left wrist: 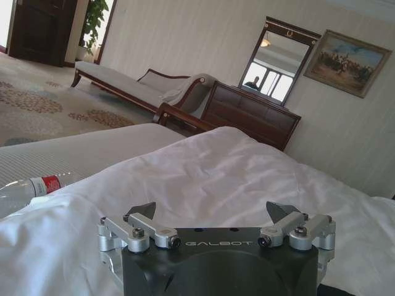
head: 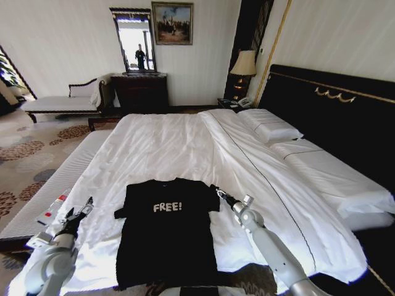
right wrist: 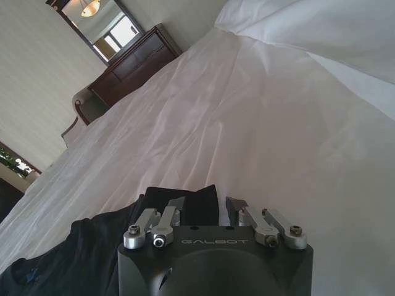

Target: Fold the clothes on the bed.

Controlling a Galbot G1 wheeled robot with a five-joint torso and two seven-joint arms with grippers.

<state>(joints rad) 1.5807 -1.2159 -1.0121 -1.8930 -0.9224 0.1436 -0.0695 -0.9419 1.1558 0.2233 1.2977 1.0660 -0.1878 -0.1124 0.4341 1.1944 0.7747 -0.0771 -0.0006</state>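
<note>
Lying flat on bed (head: 160,145), black T-shirt (head: 166,234), right end effector (head: 217,193) closing at sleeve, left end effector (head: 86,206) open

Grey jointed arms, black GALBOT-marked wrists, silver screwed pincer (left wrist: 210,216) links

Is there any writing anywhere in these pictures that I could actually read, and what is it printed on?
"FREE!": white letters on the chest of the black T-shirt.
"GALBOT": on the left hand.
"GALBOT": on the right hand.
The red label on the plastic bottle is too small to read.
</note>
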